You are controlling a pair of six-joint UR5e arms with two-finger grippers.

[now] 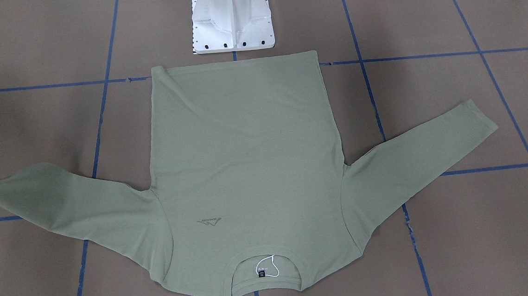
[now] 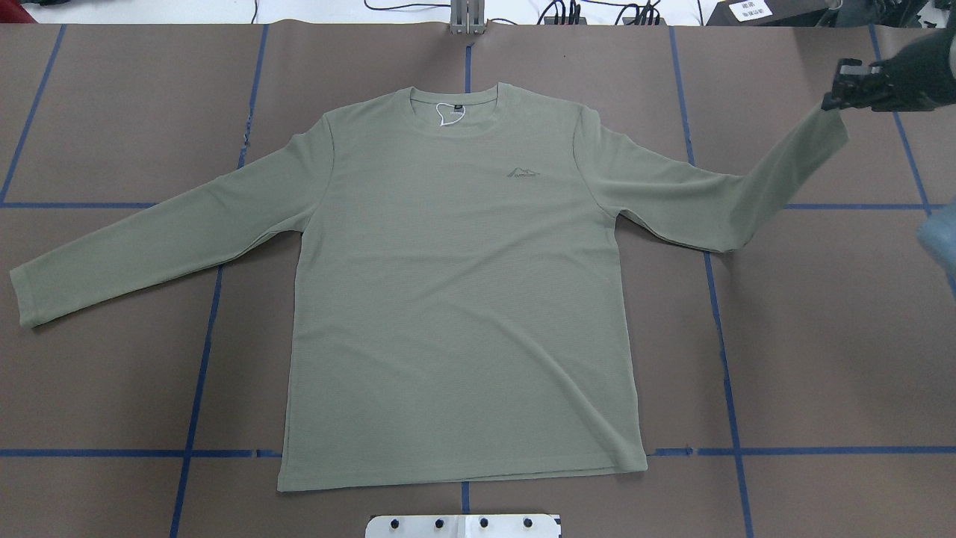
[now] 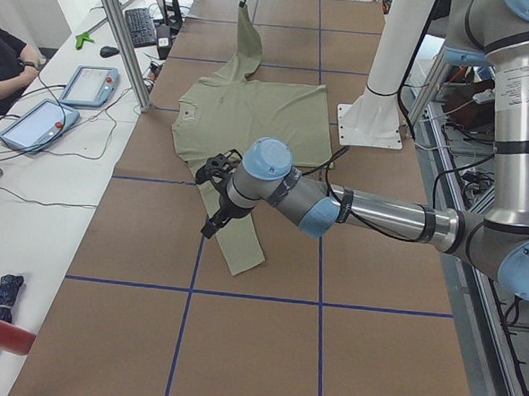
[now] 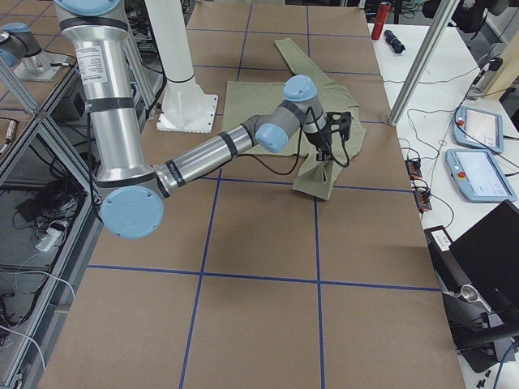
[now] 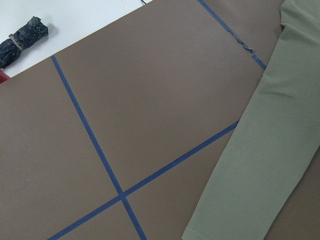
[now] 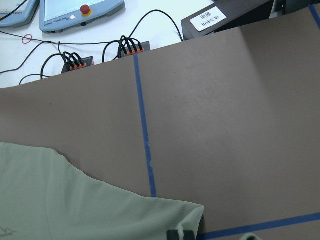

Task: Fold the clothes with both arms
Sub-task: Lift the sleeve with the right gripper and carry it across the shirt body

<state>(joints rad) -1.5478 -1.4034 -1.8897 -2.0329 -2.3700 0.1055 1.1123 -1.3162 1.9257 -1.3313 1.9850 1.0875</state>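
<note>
No legible text, chest logo (image 2: 523, 173) and neck label (image 1: 261, 273) on shirt (image 2: 448, 314), white sticker (image 6: 209, 16) too small to read

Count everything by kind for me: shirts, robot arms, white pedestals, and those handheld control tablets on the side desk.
shirt: 1
robot arms: 2, the left arm and the right arm
white pedestal: 1
control tablets: 2
Total: 6
</note>
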